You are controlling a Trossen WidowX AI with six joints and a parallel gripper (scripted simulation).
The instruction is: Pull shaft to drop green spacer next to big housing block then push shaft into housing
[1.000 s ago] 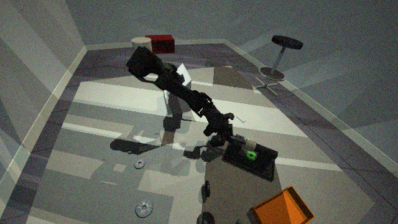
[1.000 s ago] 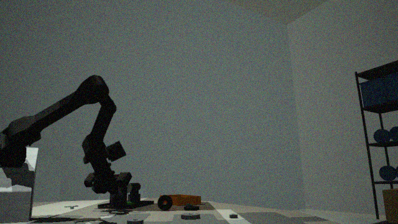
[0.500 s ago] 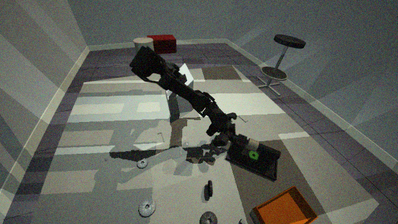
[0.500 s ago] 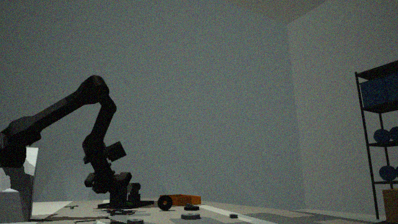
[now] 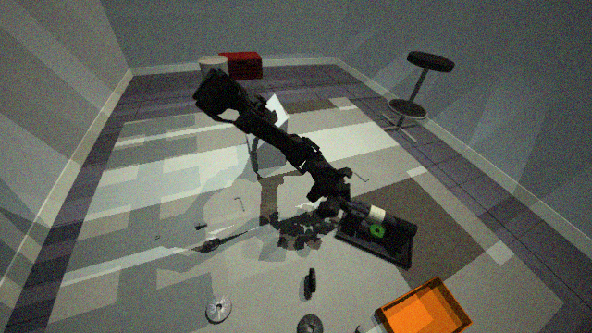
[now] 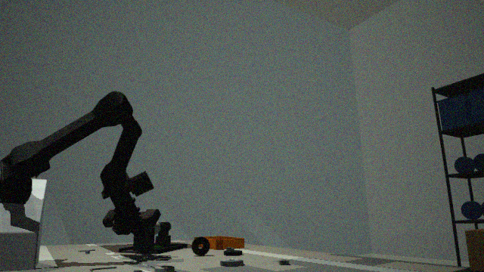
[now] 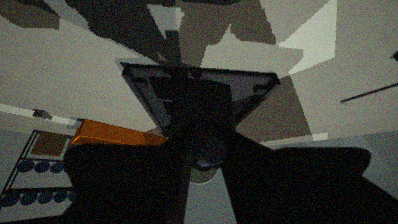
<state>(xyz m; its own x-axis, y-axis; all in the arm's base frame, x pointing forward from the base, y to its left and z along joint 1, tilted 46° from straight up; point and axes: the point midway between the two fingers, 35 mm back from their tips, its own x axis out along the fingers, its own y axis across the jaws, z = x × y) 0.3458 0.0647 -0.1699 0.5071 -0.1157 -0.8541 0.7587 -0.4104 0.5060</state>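
Note:
The green spacer (image 5: 378,228) is off the shaft, low beside it over the black base tray (image 5: 372,252) (image 7: 240,74) in the top view. A pale spacer (image 5: 376,213) sits around the shaft line, with a dark cylindrical part (image 5: 403,225) to its right. My gripper (image 7: 204,127) is at the shaft's near end. Its fingers stand slightly parted, with the dark round shaft end (image 7: 212,148) between them. The fixture is very dark; the housing block's outline, the shaft's depth in it and any finger contact cannot be made out.
An orange bin (image 5: 409,314) (image 6: 231,242) (image 7: 115,132) lies near the fixture. A dark wheel (image 6: 193,246) stands on edge, with a pale disc (image 5: 212,313) and a grey disc (image 5: 302,324) nearby. Thin rods and small parts lie left of the fixture.

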